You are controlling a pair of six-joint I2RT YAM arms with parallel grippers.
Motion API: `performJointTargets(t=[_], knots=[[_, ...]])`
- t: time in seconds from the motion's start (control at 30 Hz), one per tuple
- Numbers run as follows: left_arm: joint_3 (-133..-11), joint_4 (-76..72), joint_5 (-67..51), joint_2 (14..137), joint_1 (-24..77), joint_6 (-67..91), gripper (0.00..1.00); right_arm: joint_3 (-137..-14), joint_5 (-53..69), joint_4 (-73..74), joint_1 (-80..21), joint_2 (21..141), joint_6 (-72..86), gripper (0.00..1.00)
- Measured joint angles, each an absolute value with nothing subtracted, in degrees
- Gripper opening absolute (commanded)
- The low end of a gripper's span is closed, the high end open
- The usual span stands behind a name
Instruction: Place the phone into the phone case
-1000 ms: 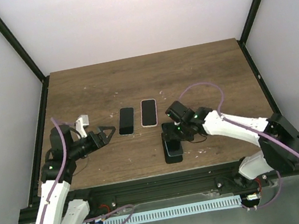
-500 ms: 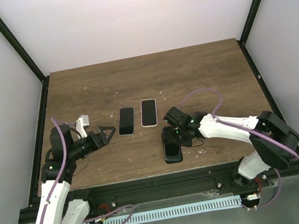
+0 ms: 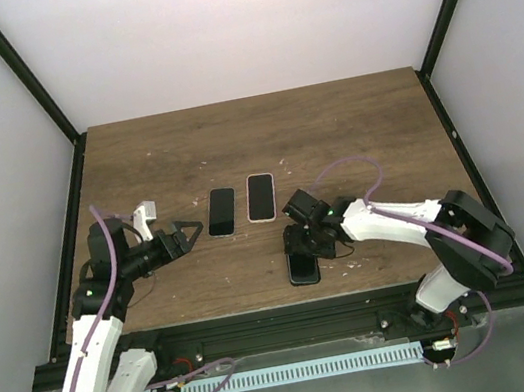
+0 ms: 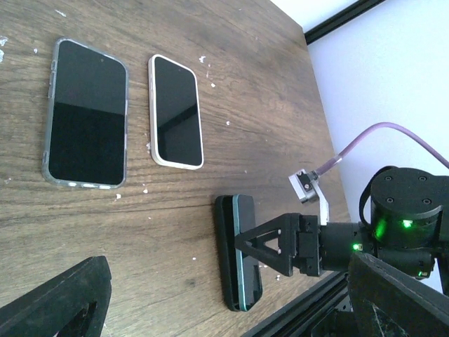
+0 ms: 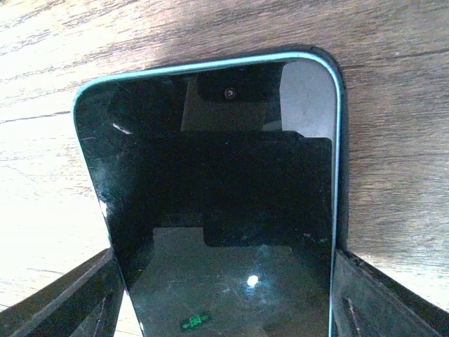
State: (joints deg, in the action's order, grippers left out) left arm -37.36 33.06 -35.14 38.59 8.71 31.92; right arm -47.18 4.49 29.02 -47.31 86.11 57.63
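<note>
Coming almost straight down, my right hand point(image 3: 302, 240) now sits lower and closer over the teal-edged phone point(image 5: 224, 196). The phone lies screen-up on the black phone case point(image 4: 224, 242) at the near edge of the tabletop point(image 3: 352, 129). Fingers stand wide, one either side; contact cannot be confirmed. Phone position is unchanged. Judgement: final seating remains to be pressed home. My left hand point(image 3: 186, 235) hangs wide, well apart.

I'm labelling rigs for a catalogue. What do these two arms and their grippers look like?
The left arm and right arm have white shells, black joints, a green light and a looping purple cable. The left gripper and right gripper have black triangular-framed fingers.
</note>
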Motion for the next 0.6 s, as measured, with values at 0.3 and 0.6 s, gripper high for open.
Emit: performJointTargets(t=[0.3, 0.6], knots=[[-37.36, 33.01, -35.29, 39.66, 8.71, 31.94, 0.92, -48.77, 3.64, 30.83, -47.83, 87.29, 56.88, 0.85], [-37.36, 32.64, -36.58, 44.07, 8.84, 31.77, 0.87, -49.19, 1.91, 31.35, -47.81, 87.24, 52.29, 0.96]])
